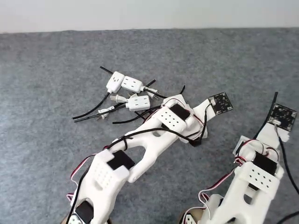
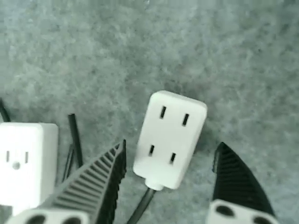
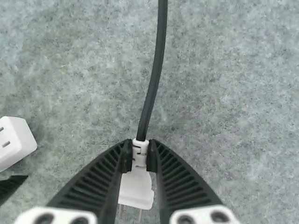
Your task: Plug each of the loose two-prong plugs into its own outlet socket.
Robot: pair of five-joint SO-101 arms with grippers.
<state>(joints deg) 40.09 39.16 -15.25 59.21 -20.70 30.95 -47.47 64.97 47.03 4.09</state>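
Right tool [image 3: 138,148] clenched on the two-prong plug [image 3: 136,186], left tool [image 2: 172,147] released astride the outlet block [image 2: 174,126]: clamp your block first, then square the prongs [image 3: 139,213] to its slots [image 2: 162,112].

White plug [image 3: 135,189] in right claw [image 3: 138,145]; sockets [image 2: 170,135] face-up

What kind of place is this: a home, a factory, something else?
Probably a robotics test bench: two white arms on a grey carpet-like mat, with loose outlet sockets and a two-prong plug.
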